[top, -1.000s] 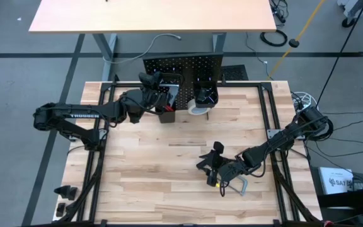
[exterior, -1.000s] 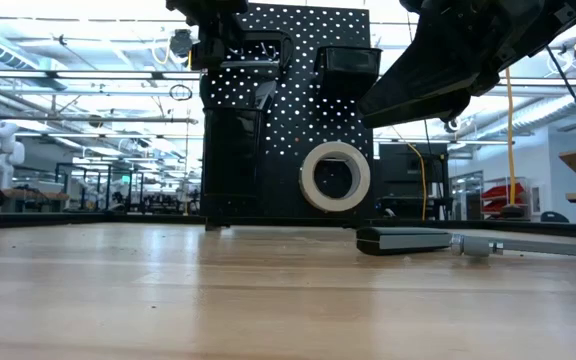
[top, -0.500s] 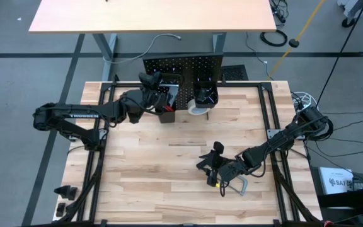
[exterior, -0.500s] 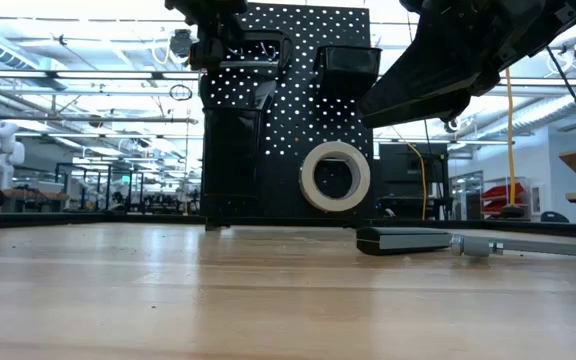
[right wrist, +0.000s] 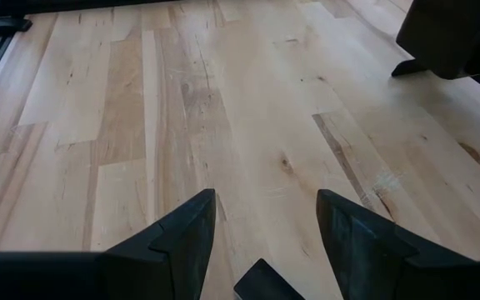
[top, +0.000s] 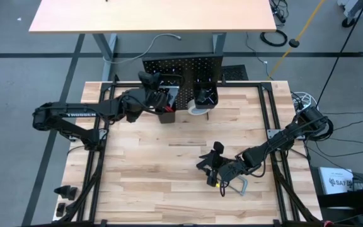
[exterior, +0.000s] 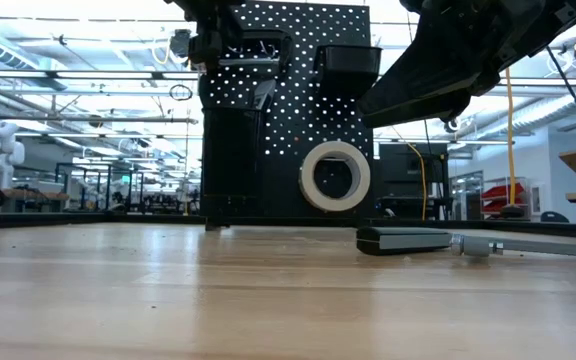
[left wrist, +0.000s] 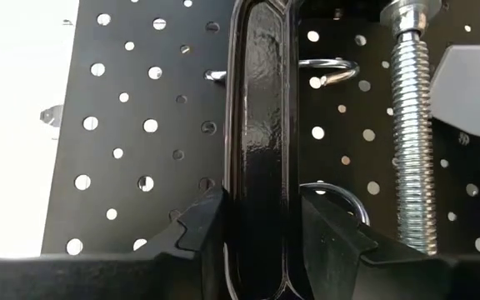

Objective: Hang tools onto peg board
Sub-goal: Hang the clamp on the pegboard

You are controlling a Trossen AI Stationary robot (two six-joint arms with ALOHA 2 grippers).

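The peg board (top: 181,63) stands upright at the table's far edge. My left gripper (left wrist: 261,233) is up against its front, shut on the black C-clamp (exterior: 268,45), whose silver screw (left wrist: 411,125) runs beside the frame. Silver hooks (left wrist: 327,71) stick out of the board just behind the clamp. The white tape roll (exterior: 335,176) sits low on the board's front. The grey hacksaw lies flat on the table at the near right. My right gripper (top: 214,159) hovers open over it, with bare wood between its fingers (right wrist: 190,229). My left gripper pinches the C-clamp's straight black frame bar (left wrist: 261,150) between its two fingers, one on each side. The fingers come nearly level from the table's near side toward the board and lie across the upright bar. The clamp is clear of the table; whether it rests on a hook I cannot tell.
Two black bins (exterior: 348,60) hang on the board; the left one (top: 167,113) holds a red-handled tool (top: 164,99). A tan desk (top: 150,16) stands beyond the board. Open wood (top: 156,170) lies in the table's middle and near left.
My left gripper has tipped a little at the peg board without leaving its place, and the C-clamp has shifted slightly with it against the board. My right gripper has kept still.
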